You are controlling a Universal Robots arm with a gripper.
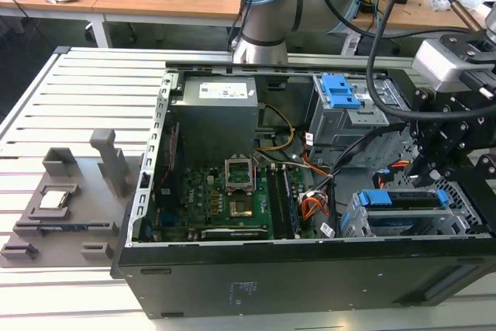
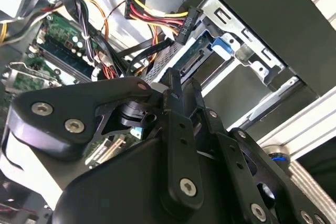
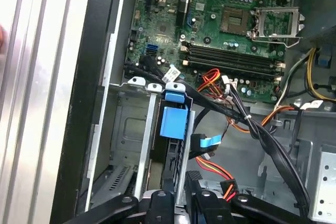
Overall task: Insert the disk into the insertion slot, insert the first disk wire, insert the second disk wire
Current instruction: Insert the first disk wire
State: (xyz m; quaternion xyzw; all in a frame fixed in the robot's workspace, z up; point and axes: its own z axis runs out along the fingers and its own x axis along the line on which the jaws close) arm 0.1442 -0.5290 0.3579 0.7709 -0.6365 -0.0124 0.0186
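Grey disk (image 1: 403, 201) sits in the insertion slot (image 1: 355, 224), step one apparently done. Both wires look unplugged: power plug (image 2: 185, 24) and blue-ended cable (image 3: 208, 141) hang nearby. Close by, the gripper (image 2: 182, 85); grip cannot be told.

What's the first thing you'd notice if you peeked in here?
The big open computer case with its green motherboard in the middle of the exterior view. At that view's right, the black gripper hangs over the disk, whose bright blue carrier sits in the insertion slot.
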